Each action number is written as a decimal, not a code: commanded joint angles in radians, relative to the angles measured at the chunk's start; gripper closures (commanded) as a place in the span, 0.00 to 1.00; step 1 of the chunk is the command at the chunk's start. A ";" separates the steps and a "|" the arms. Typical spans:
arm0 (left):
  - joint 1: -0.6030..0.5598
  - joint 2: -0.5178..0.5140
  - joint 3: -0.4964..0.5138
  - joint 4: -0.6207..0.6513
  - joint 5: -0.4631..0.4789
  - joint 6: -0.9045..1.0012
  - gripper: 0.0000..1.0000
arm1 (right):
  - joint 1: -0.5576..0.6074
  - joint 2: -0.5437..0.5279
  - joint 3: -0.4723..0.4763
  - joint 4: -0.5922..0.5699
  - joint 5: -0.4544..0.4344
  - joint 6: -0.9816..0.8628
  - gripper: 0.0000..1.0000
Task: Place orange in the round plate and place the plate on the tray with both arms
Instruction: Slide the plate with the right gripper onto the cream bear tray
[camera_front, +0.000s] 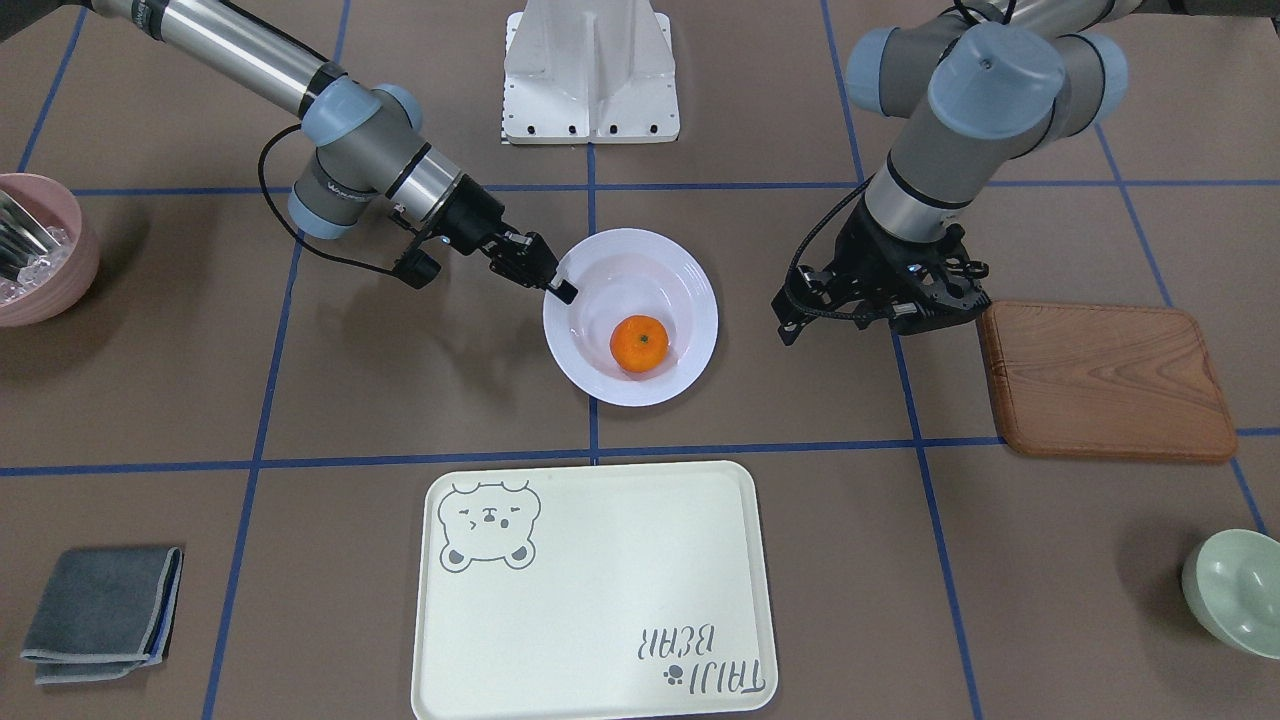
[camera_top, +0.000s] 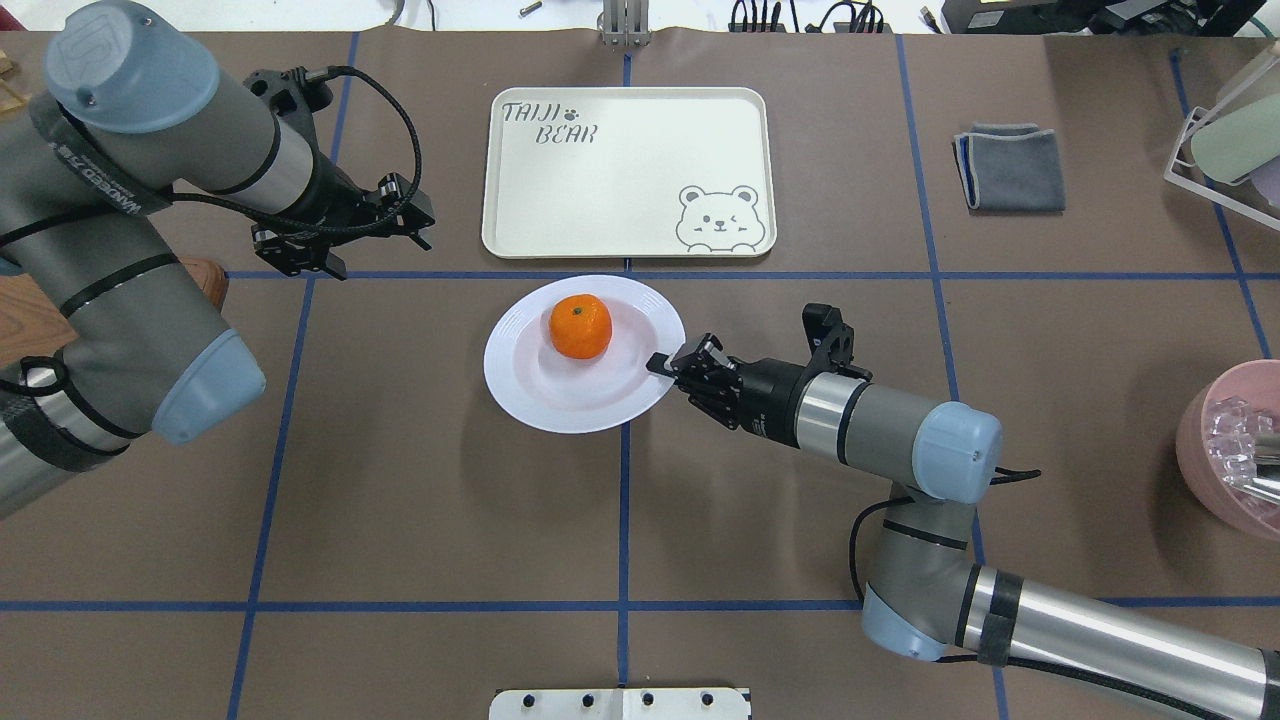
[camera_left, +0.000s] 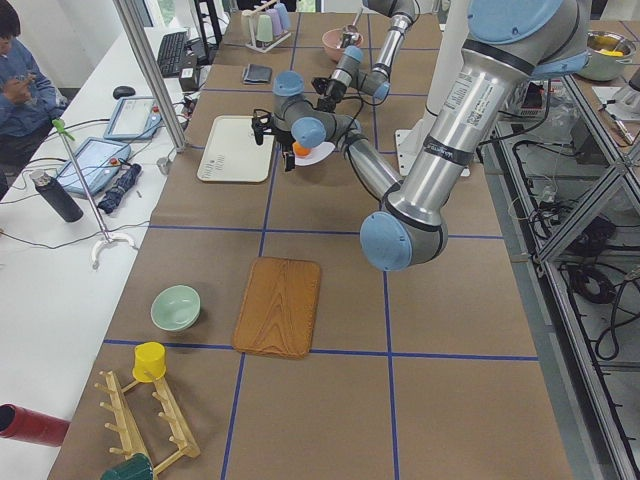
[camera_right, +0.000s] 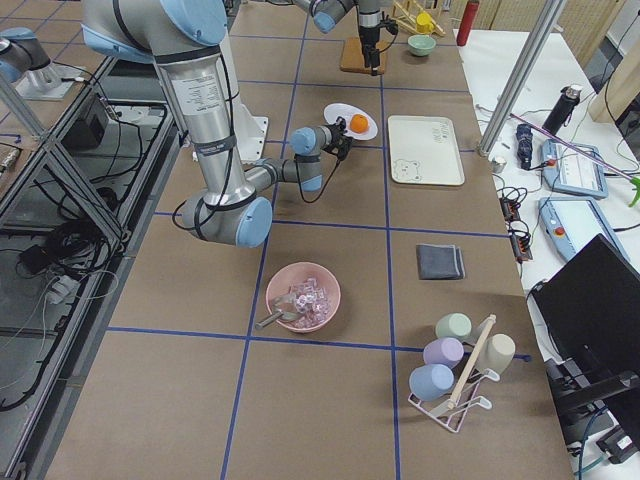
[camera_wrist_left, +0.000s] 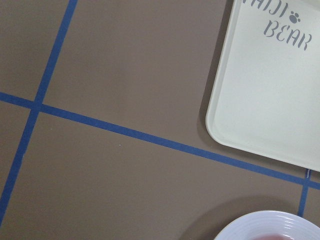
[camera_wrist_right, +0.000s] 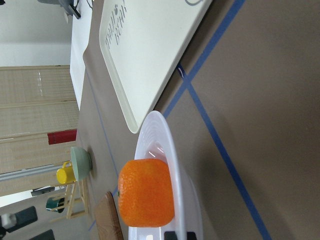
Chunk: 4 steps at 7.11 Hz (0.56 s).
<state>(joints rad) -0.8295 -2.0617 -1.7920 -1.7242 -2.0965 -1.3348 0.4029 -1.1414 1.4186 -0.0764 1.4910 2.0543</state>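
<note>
The orange lies inside the white round plate, which is held up above the table just on the robot's side of the cream tray. My right gripper is shut on the plate's rim on the robot's right side; the right wrist view shows the orange close up with the rim edge-on. My left gripper hangs open above bare table, well off the plate's other side, and holds nothing. The left wrist view catches a tray corner and the plate's edge.
A brown wooden board lies to the left of the left gripper. A pink bowl with ice stands at the far right of the robot, a pale green bowl at its far left, a folded grey cloth near the tray.
</note>
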 joint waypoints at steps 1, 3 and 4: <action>-0.005 0.002 -0.006 0.000 -0.005 0.000 0.02 | 0.020 0.003 -0.004 0.035 -0.107 0.024 1.00; -0.010 0.033 -0.050 0.000 -0.007 -0.001 0.02 | 0.051 0.064 -0.106 0.024 -0.214 0.050 1.00; -0.010 0.055 -0.070 0.002 -0.007 -0.001 0.02 | 0.071 0.162 -0.235 0.000 -0.253 0.072 1.00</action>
<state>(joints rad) -0.8383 -2.0313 -1.8360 -1.7239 -2.1026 -1.3357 0.4542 -1.0708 1.3074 -0.0571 1.2928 2.1057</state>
